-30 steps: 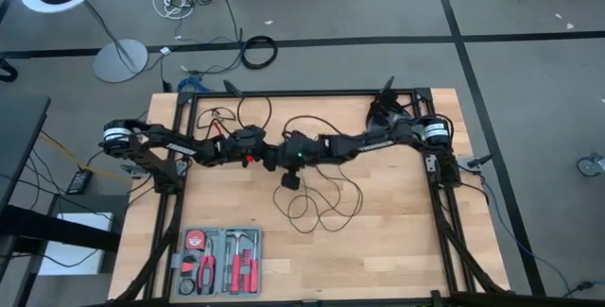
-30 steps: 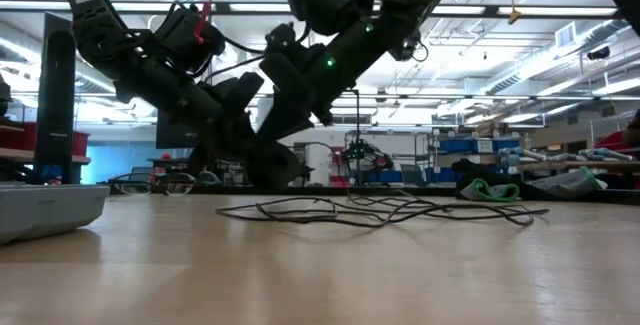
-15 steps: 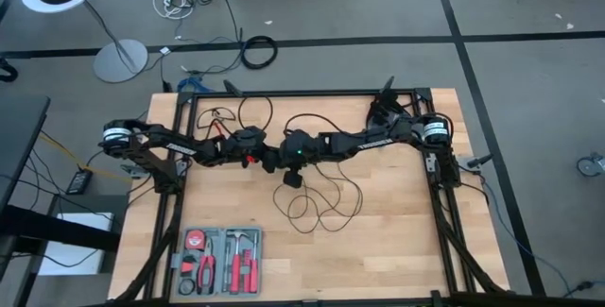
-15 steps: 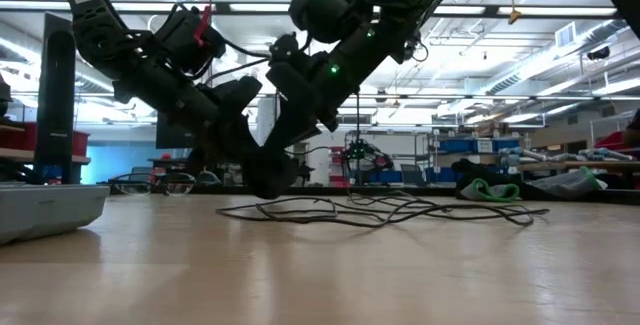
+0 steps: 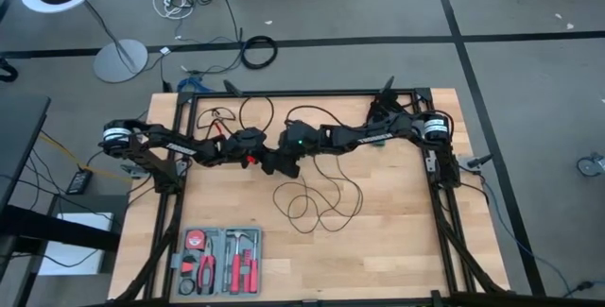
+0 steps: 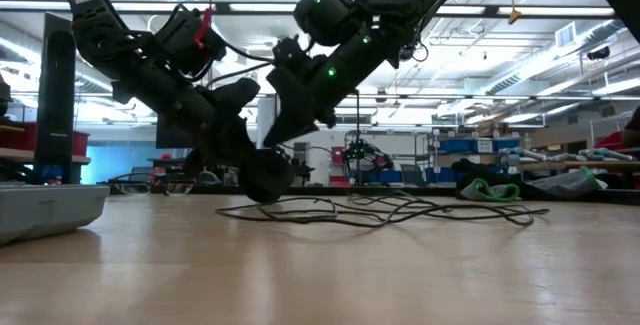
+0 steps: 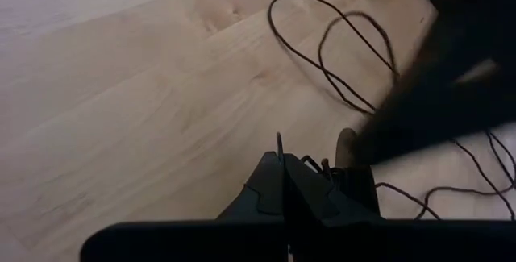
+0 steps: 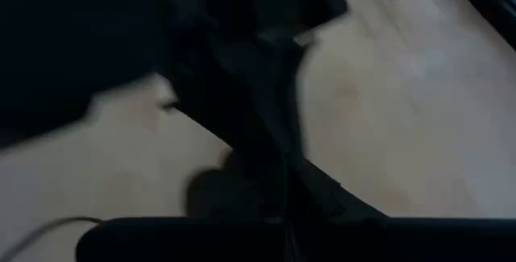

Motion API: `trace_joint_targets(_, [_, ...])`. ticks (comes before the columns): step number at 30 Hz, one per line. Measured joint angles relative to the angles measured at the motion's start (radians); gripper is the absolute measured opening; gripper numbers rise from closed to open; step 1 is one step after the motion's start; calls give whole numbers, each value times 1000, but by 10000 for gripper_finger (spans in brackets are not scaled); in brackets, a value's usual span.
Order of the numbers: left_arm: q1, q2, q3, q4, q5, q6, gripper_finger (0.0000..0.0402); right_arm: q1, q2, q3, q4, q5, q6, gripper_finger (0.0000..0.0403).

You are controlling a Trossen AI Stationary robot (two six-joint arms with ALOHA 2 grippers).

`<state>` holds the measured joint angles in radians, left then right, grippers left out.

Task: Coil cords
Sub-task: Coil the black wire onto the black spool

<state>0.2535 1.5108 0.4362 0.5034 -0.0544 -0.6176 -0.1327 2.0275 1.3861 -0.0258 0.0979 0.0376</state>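
1. Thin black cord (image 5: 317, 198): sprawled in loose, uneven loops over the middle of the pale wooden tabletop (image 5: 397, 250), no tidy coil yet.
2. Left gripper (image 5: 267, 162): low at the loops' far edge, fingers pressed together; what they pinch, I cannot tell.
3. Right gripper (image 5: 284, 166): just beside it, fingers likewise closed, contents unclear.
4. Judgement: coiling barely begun; nearly all gathering remains.
5. Red-handled tool tray (image 5: 219, 260): near corner, well apart.
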Motion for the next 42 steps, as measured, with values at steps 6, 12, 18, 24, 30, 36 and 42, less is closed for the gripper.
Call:
trace_joint_targets(6, [2,-1,0,-10,-1,15,0,-13,-3,0,-156,60,48,0])
trace_joint_targets(12, [22,-1,2,2,-4,31,0,-12,-3,1,-258,51,56,14])
trace_joint_targets(18, [51,-1,1,-14,-4,37,0,-7,-4,0,-330,21,58,39])
trace_joint_targets(24, [59,-2,1,-41,-7,39,0,-6,-3,0,-368,19,70,55])
trace_joint_targets(30, [61,-3,3,-113,-23,38,0,-6,-3,0,-375,18,70,53])
trace_joint_targets(36, [61,-3,3,-136,-30,38,0,-6,-6,0,-428,18,87,47])
trace_joint_targets(42, [61,-2,2,-136,-30,39,0,-6,-43,0,-492,72,85,39])
